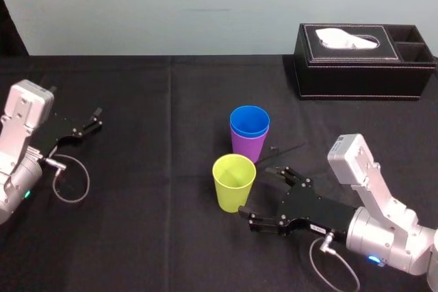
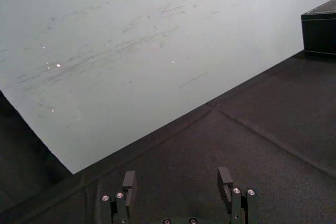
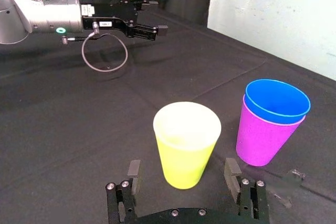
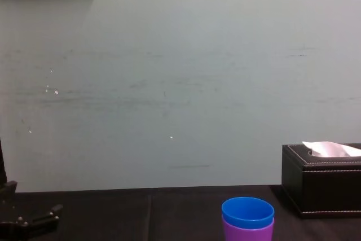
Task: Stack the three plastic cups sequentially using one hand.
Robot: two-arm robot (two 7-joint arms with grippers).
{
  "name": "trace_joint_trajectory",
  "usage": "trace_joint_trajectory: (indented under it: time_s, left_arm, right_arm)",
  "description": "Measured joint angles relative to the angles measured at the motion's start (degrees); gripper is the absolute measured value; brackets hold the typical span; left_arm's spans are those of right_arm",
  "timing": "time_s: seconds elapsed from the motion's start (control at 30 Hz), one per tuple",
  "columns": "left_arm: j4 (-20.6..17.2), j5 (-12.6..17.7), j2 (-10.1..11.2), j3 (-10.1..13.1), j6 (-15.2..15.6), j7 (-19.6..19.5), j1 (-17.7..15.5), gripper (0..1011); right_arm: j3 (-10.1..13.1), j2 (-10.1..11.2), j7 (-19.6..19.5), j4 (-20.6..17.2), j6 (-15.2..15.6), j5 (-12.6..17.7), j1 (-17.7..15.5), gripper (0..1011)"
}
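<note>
— Low and centre in the head view, the yellow-green cup (image 1: 234,182) stands upright on the worktop (image 1: 150,223), mouth up, so its long axis is vertical. Where's the right hand (image 1: 261,192)?

— Just beside the cup, on its lower-right side in the frame, with the arm stretching off to the lower right corner. The fingers are spread wide and lie level. In the right wrist view the cup sits in line with the gap between them, clear of both as far as I can tell.

— And the stack it's meant for?

— That's the blue cup (image 1: 249,120) nested in the purple cup (image 1: 247,147). The pair stands just above the yellow-green one in the frame, near but apart.

— So I'd judge it calls for a close, a lift and a short carry up-frame. And the left hand (image 1: 93,121)?

— Parked at the left edge, fingers apart, well away from all three cups.
</note>
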Motion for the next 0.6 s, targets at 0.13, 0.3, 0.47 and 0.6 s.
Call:
trace_joint_trajectory:
  time_s: [0.13, 0.3, 0.47, 0.6]
  left_arm:
    - [0.00, 0.00, 0.00, 0.00, 0.00, 0.00, 0.00, 1011]
    - [0.00, 0.00, 0.00, 0.00, 0.00, 0.00, 0.00, 1011]
    - [0.00, 0.00, 0.00, 0.00, 0.00, 0.00, 0.00, 1011]
    - [0.00, 0.00, 0.00, 0.00, 0.00, 0.00, 0.00, 1011]
  right_arm:
    - [-0.14, -0.76, 0.01, 0.75, 0.16, 0.04, 0.52, 1003]
    - [-0.39, -1.99, 0.18, 2.36, 0.34, 0.63, 1.38, 1003]
    - [-1.05, -2.96, 0.50, 3.92, 0.45, 1.00, 2.40, 1003]
    - [-1.52, -3.50, 0.76, 4.72, 0.44, 1.08, 3.08, 1003]
